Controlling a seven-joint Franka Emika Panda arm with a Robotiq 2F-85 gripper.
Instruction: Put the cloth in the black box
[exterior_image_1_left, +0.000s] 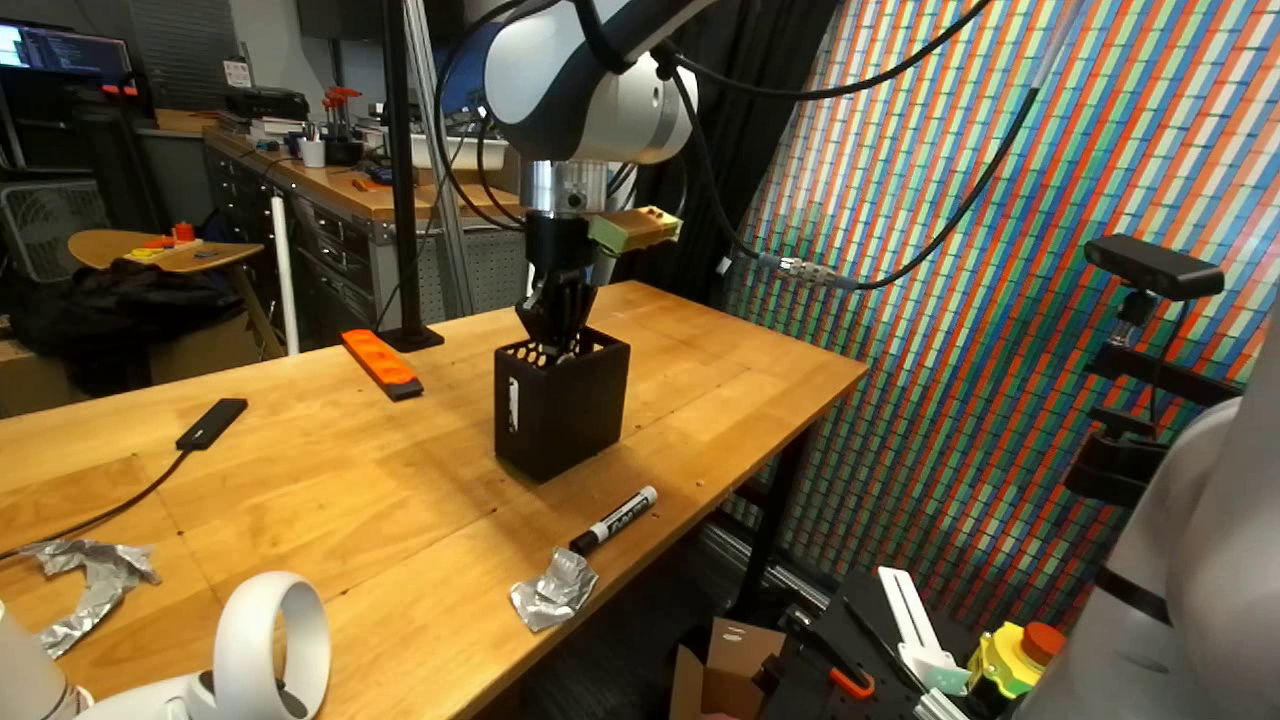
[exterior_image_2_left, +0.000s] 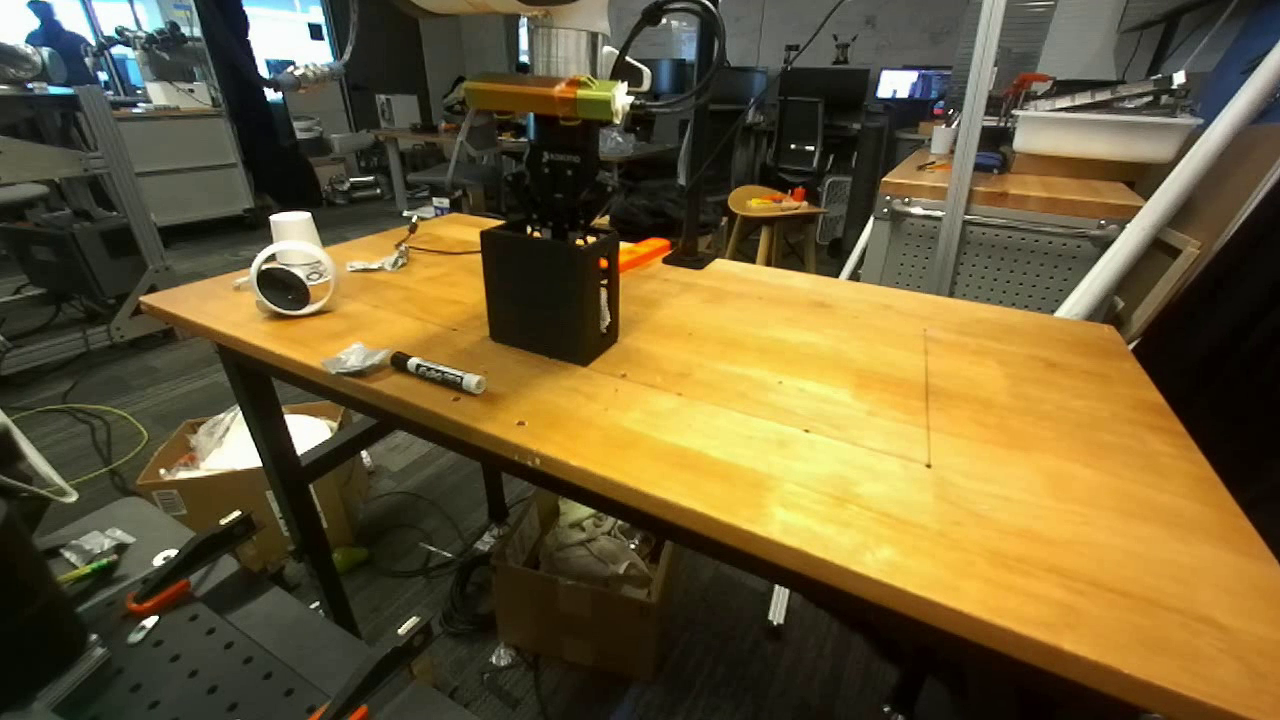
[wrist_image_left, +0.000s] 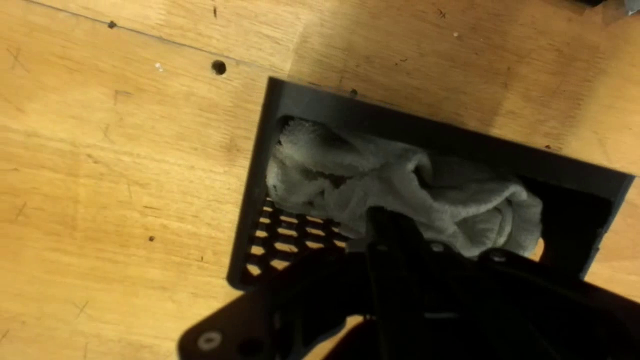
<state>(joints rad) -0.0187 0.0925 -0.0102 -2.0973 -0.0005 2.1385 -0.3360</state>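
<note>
Down inside black box (exterior_image_1_left: 565, 415), cloth (wrist_image_left: 395, 182), distinct only in wrist view; pincer (exterior_image_1_left: 557, 346) shut, grip unclear.

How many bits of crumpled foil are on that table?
2 show: one foil scrap beside the marker, another scrap by the black cable. Others may be hidden.

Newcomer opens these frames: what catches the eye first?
Probably the multicoloured striped panel filling much of the right side of an exterior view. Next, in both exterior views, the black gripper pointing down at the mouth of the black rectangular box on the wooden table; the wrist view shows crumpled grey cloth inside. Third, a bright orange strip lying on the table near the foot of a black upright post.
</note>
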